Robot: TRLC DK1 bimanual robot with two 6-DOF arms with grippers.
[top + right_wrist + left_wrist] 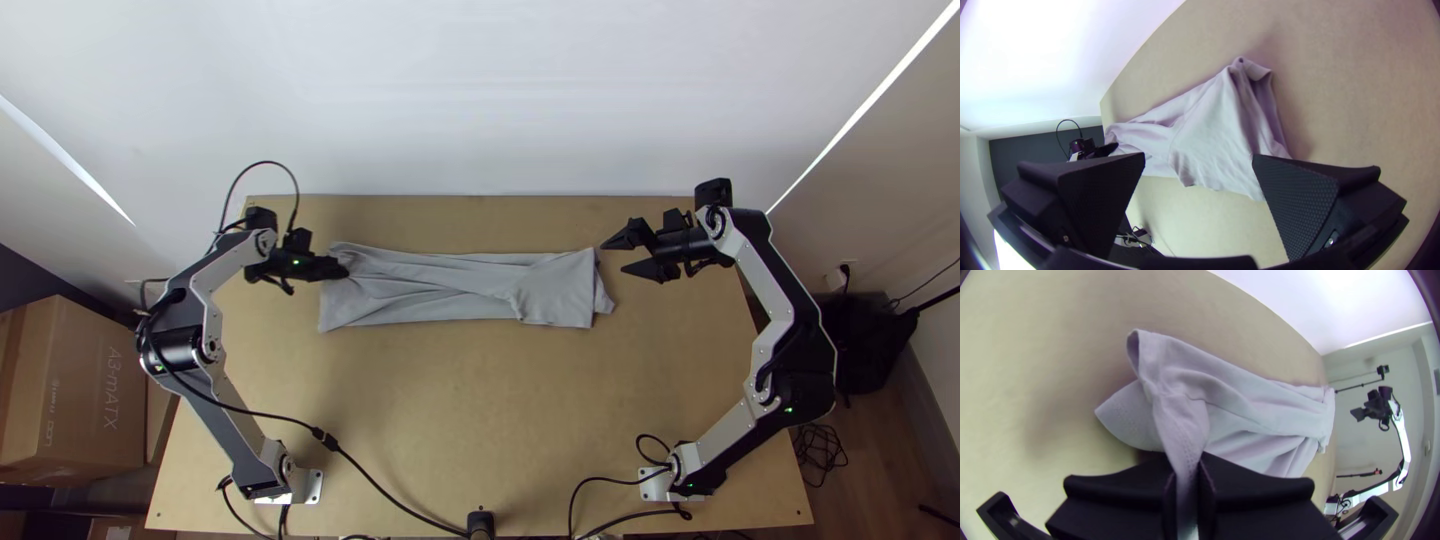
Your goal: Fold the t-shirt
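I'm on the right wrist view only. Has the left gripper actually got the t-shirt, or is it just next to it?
Observer: Got it. In the left wrist view, the left gripper is closed on a narrow fold of the t-shirt.

Operator: Anything loose beside the pinch?

Observer: Yes, a pointed flap sticks out past the held fold, with stitching along it.

Operator: Where's the shirt relative to the table's far and near edges?

Observer: From the top view, it lies across the table as a long, creased strip, closer to the far edge than the near one.

Bright scene, soft shadows, dark-cornered fisheye views
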